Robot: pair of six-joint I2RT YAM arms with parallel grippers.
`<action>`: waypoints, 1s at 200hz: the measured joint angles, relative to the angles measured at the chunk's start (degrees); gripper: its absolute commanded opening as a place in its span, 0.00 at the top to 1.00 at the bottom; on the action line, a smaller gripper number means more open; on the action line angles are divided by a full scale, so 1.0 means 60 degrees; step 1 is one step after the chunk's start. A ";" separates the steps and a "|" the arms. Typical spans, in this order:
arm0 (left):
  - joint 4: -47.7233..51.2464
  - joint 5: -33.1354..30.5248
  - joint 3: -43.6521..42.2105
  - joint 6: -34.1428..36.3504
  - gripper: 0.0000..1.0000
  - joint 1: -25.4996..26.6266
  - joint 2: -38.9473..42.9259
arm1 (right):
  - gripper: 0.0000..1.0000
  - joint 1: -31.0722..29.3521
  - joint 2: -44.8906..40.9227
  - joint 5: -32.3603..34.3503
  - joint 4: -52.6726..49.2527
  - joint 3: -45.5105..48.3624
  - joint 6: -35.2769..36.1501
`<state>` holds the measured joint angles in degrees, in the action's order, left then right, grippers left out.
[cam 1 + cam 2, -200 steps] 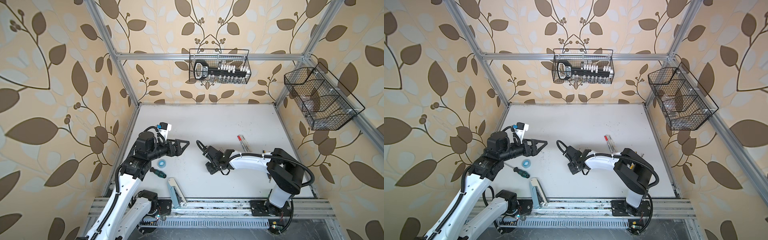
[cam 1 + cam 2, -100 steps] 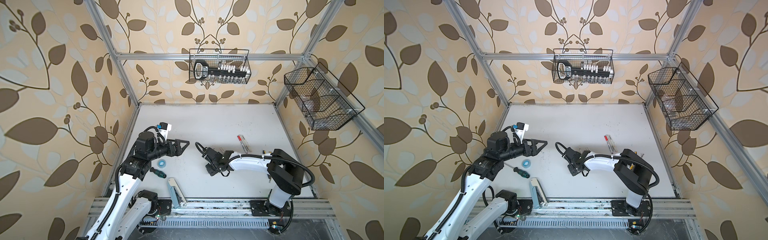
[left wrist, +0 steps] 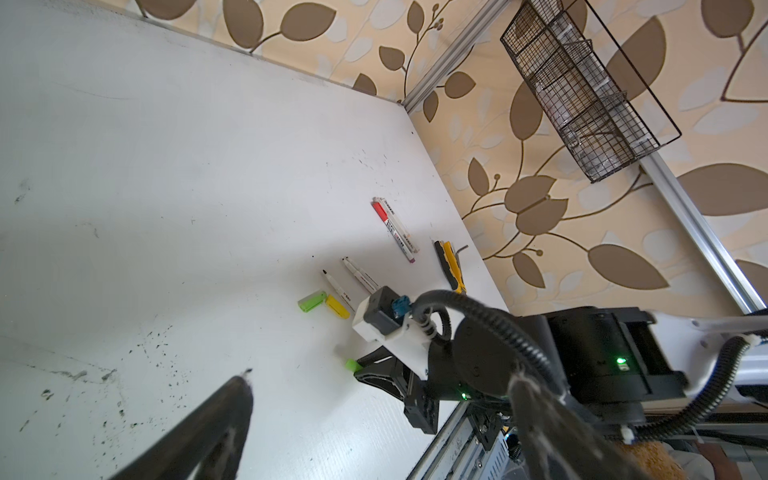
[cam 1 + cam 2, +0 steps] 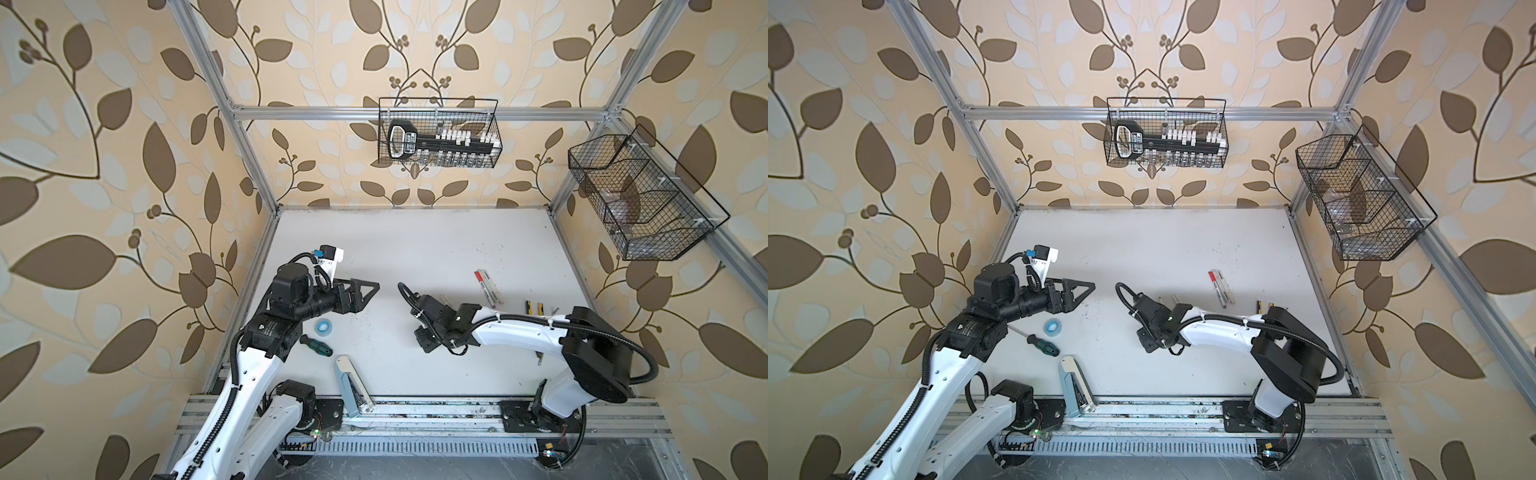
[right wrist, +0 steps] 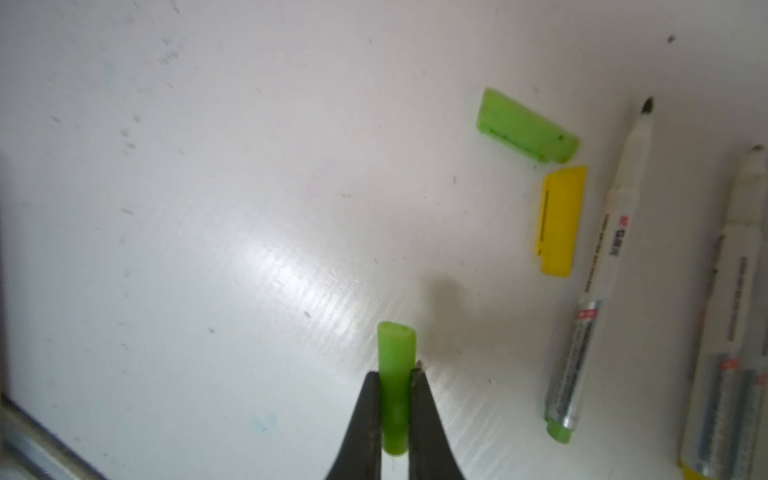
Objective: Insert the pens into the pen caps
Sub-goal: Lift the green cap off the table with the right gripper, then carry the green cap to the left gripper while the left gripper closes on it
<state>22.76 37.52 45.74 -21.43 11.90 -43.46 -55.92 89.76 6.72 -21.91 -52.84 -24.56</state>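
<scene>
Green caps point(image 5: 525, 124), two (one gripped), yellow cap point(image 5: 559, 220)

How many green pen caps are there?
2. The pinched green cap is held by the right gripper. The loose green cap lies on the table beside the yellow cap. The right arm may hide more.

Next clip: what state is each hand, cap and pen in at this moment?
right hand, shut on the held green cap
left hand, open, empty
held green cap, pinched, no pen inside
loose green cap, lying free, no pen inside
yellow cap, lying free, no pen inside
green-ended pen, uncapped, tip bare
red-capped pen, cap on
</scene>
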 measured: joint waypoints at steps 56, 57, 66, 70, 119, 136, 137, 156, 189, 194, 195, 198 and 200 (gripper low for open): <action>-0.0291 0.0911 0.0000 -0.0138 0.08 0.0000 -0.0171 | 0.93 0.0000 -0.2532 -0.0171 0.1472 0.0076 0.0178; -0.0295 0.0929 0.0000 -0.0135 0.08 0.0000 -0.0175 | 0.93 0.0000 -0.2561 -0.0175 0.1494 0.0080 0.0178; -0.0386 0.1140 -0.0004 -0.0204 0.10 0.0000 -0.0262 | 0.92 0.0000 -0.2863 -0.0233 0.1705 0.0113 0.0215; -0.0426 0.1249 -0.0007 -0.0215 0.11 0.0000 -0.0306 | 0.92 -0.0004 -0.2991 -0.0244 0.1803 0.0138 0.0240; -0.1450 0.2463 -0.0339 -0.0794 0.20 0.0004 -0.0627 | 0.92 -0.0255 -0.4175 -0.0554 0.2849 0.0517 0.0448; -0.1759 0.2794 -0.0484 -0.1016 0.24 0.0036 -0.0725 | 0.91 -0.0357 -0.4269 -0.0641 0.3140 0.0521 0.0503; -0.1763 0.2801 -0.0484 -0.1016 0.24 0.0036 -0.0729 | 0.91 -0.0364 -0.4269 -0.0648 0.3162 0.0521 0.0503; -0.1891 0.3016 -0.0488 -0.1126 0.31 0.0157 -0.0816 | 0.91 -0.0506 -0.4266 -0.0699 0.3348 0.0521 0.0543; -0.2011 0.3268 -0.0488 -0.1162 0.43 0.0342 -0.0845 | 0.92 -0.0769 -0.4113 -0.0696 0.3603 0.0517 0.0605; -0.2004 0.3282 -0.0488 -0.1188 0.44 0.0350 -0.0852 | 0.92 -0.0812 -0.4058 -0.0692 0.3621 0.0517 0.0616; -0.2011 0.3289 -0.0488 -0.1169 0.44 0.0361 -0.0860 | 0.92 -0.0820 -0.4051 -0.0692 0.3625 0.0517 0.0616; -0.2014 0.3293 -0.0488 -0.1166 0.45 0.0393 -0.0860 | 0.92 -0.0849 -0.4018 -0.0692 0.3632 0.0514 0.0634; -0.2004 0.3293 -0.0488 -0.1180 0.45 0.0404 -0.0867 | 0.92 -0.0867 -0.3996 -0.0692 0.3632 0.0514 0.0641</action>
<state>10.74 57.28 42.81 -28.51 14.33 -48.66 -61.12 65.78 2.57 -0.12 -49.76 -20.71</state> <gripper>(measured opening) 0.572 0.088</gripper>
